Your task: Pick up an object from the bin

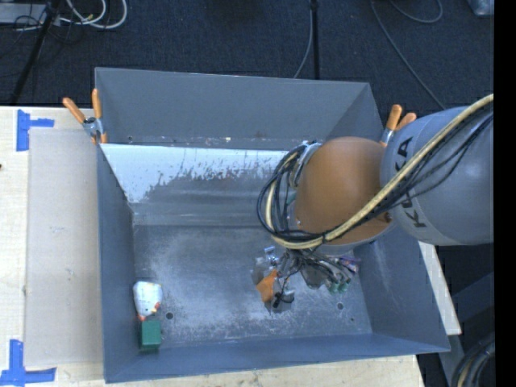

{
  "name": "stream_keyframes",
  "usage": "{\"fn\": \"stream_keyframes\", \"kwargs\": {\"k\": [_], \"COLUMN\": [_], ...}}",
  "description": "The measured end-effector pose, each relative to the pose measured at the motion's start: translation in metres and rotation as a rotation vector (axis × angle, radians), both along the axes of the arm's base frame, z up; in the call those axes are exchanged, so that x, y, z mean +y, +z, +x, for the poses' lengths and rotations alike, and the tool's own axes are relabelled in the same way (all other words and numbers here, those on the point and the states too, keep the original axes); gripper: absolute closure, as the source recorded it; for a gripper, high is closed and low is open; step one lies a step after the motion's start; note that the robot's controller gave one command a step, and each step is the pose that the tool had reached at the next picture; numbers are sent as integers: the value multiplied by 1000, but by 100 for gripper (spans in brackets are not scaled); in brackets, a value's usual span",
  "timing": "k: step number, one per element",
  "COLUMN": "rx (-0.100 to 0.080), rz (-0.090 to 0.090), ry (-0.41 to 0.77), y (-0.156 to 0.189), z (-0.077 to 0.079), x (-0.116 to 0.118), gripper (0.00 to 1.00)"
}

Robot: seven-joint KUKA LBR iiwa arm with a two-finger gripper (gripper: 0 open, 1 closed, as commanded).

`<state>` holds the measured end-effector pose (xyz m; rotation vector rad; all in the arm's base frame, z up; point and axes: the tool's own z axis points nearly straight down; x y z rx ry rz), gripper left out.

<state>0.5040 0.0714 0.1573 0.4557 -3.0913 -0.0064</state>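
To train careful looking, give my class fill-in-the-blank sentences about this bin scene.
In the view, the green block lies in the bin's lower ______ corner.
Just above it lies a small object, coloured ______.
The gripper is to the ______ of both.
The wrist cover is ______.
Missing words: left, white, right, orange.

The bin (242, 176) is grey, with a white lump (147, 297), a dark green block (150, 334) and an orange wrist cover (343, 188).

Shows gripper (278, 295) down low over bin (201, 103) floor, right of bin ctr, w/ small orange item (264, 287) just beside it. Also shows white lump (147, 297) just beside green block (150, 334), nr bin's lower-left corner.
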Motion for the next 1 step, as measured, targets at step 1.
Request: {"fn": "stream_keyframes", "kwargs": {"k": [1], "rx": [0], "rz": [2], "ry": [58], "y": [100], "z": [0], "x": [-10], "gripper": [100]}}
